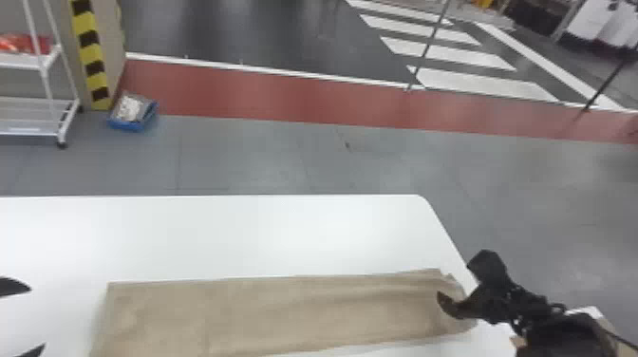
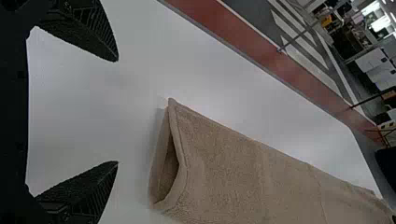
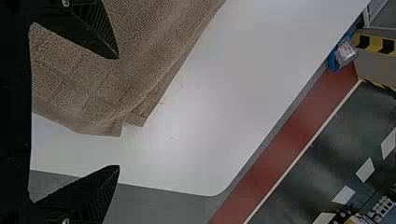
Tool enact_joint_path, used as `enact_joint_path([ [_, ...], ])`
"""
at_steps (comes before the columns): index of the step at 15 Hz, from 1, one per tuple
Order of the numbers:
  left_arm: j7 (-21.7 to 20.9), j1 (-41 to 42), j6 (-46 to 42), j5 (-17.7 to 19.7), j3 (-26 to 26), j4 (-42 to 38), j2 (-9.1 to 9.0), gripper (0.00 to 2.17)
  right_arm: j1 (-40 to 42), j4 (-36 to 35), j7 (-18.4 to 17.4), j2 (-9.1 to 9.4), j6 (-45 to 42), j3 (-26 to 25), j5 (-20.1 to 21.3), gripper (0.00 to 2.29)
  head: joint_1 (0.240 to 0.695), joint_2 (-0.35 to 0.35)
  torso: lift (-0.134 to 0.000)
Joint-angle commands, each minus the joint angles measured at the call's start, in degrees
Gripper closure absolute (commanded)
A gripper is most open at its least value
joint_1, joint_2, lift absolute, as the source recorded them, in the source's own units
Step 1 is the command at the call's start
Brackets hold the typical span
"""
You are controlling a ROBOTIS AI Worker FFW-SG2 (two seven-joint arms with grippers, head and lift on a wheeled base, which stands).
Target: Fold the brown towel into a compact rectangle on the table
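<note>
The towel (image 1: 285, 313) lies in a long folded strip on the worktop (image 1: 237, 232). The left end effector (image 2: 117, 112) and right end effector (image 3: 118, 112) are both wide open, empty. I'd pinch all layers at one short end, then fold evenly.
</note>
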Motion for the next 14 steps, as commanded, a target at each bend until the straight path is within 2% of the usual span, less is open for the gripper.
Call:
enact_joint_path([
  [1,0.0,0.0,0.0,0.4,0.1,0.0,-0.08,0.10,0.0,0.0,0.0,0.00,0.1,0.0,0.0,0.04,0.695,-0.322,0.000],
  [2,-0.1,0.0,0.4,2.2,0.2,0.0,-0.08,0.10,0.0,0.1,0.0,0.00,0.1,0.0,0.1,0.04,0.695,-0.322,0.000],
  [3,-1.0,0.1,0.4,6.2,1.1,0.0,-0.08,0.14,0.0,0.0,0.0,0.00,0.1,0.0,0.0,0.04,0.695,-0.323,0.000],
  [4,-4.7,0.2,3.3,13.4,2.3,-0.1,0.01,0.15,0.0,0.0,0.0,0.00,0.1,0.0,0.1,0.04,0.695,-0.322,0.000],
  [5,-7.0,0.2,9.7,18.8,2.7,-0.9,0.27,0.15,0.0,0.0,0.0,-0.09,0.1,-0.1,0.0,0.04,0.695,-0.321,0.000],
  [7,-6.9,1.0,16.3,22.6,2.8,-3.1,0.18,0.19,0.0,0.0,0.0,-0.09,0.1,-0.1,0.0,0.04,0.695,-0.306,0.000],
  [10,-6.3,3.5,29.5,30.2,1.2,-7.4,-0.61,0.19,0.0,0.3,-0.1,-0.09,0.1,0.0,0.1,0.04,0.695,-0.291,0.000],
  [12,-3.7,6.1,36.6,31.1,-0.6,-11.9,-2.28,0.19,0.1,0.4,-0.2,0.00,0.1,-0.1,0.1,0.04,0.695,-0.296,0.000],
  [14,-0.7,7.3,48.2,31.4,-3.5,-15.8,-3.07,0.19,0.1,0.5,-0.3,0.00,0.1,-0.1,0.0,0.04,0.695,-0.320,0.000],
])
